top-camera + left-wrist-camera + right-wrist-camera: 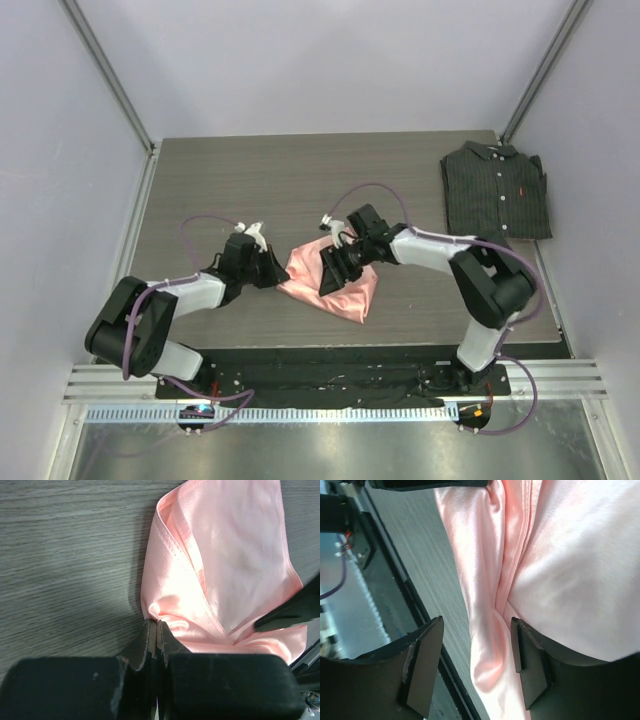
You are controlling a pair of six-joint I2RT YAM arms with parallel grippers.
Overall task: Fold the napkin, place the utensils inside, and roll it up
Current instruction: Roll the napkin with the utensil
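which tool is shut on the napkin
The left tool, pinched shut on an edge of the napkin; the right tool stands open astride a fold.

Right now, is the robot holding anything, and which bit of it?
The left gripper pinches the napkin at a bunched fold on its edge. The right gripper is open, straddling it, holding nothing.

This is looking like a robotics lab test cell. Two black-and-white arms, the left arm [190, 292] and the right arm [450, 255], are sitting bolted at the near edge of a grey wood-grain bench [300, 180]. Plain pale panels [320, 60] are closing it in, aluminium posts [110, 70] are framing the corners, purple cables [200, 219] are looping off the arms, and a slotted metal rail [330, 380] is running along the front.
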